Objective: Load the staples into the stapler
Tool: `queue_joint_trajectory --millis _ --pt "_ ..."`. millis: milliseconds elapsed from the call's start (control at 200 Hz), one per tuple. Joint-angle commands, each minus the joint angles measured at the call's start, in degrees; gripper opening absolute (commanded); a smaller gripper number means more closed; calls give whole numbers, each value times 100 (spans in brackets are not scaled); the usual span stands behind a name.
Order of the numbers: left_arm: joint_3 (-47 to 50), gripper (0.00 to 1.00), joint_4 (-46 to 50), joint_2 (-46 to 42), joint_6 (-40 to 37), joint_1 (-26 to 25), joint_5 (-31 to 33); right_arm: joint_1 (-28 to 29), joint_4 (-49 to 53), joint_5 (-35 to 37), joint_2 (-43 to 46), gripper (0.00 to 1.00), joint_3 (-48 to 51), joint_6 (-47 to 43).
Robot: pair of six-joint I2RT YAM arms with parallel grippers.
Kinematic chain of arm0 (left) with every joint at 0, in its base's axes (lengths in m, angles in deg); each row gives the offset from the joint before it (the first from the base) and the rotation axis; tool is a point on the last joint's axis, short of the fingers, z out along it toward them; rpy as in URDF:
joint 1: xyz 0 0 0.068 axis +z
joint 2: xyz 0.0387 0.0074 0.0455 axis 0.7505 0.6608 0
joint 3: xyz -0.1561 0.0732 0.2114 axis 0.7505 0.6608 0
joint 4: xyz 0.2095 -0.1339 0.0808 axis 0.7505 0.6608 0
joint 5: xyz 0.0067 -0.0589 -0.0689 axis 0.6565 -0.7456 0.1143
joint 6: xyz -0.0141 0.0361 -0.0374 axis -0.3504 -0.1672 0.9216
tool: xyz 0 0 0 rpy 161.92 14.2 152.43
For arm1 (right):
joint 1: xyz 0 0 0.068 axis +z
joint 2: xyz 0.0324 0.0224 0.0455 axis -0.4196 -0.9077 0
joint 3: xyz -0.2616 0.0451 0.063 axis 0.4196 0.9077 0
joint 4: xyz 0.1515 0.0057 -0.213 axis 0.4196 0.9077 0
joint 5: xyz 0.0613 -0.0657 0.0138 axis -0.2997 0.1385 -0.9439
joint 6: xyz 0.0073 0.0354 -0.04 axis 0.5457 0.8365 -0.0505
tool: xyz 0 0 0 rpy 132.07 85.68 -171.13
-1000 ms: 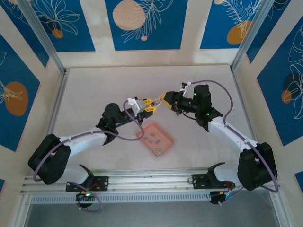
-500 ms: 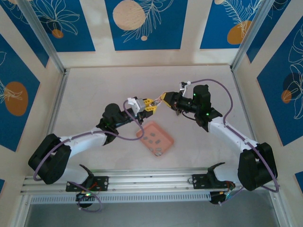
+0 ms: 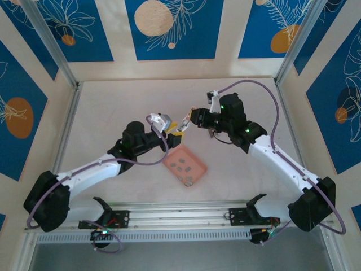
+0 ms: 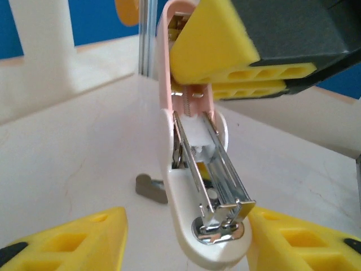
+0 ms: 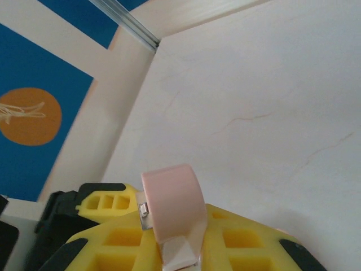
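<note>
The left gripper (image 3: pixel 175 134) has just released, its jaws now apart, leaving the opened stapler (image 4: pixel 189 169) clamped in the right gripper (image 5: pixel 169 240) alone, magazine exposed for loading.

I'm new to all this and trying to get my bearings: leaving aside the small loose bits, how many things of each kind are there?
robot arms: 2 (left arm, right arm)
stapler: 1
pink tray: 1
total: 4
</note>
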Motion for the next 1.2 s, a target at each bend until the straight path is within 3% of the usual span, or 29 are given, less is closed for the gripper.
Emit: queue_joint_trajectory --millis 0,145,315,535,900,1065,1195 --pt "-483 57 1699 -345 108 -64 445 188 707 583 -247 21 -387 -1027" --pt "-743 59 2586 -484 3 -63 549 454 957 727 -526 20 -748 -1575" --pt "-901 59 2963 -363 123 -61 490 715 1001 594 -741 20 -977 -1922" --pt "-997 58 2906 -104 274 -64 526 891 887 346 -892 20 -1019 -1953" --pt "-1170 59 2361 241 626 -58 519 1006 993 521 -1016 20 -1108 -1873" --pt "-1226 53 2199 410 771 -64 602 1042 965 497 -1031 20 -1120 -1796" --pt "-1269 41 2200 481 776 -63 775 1064 920 461 -1029 20 -1090 -1740"
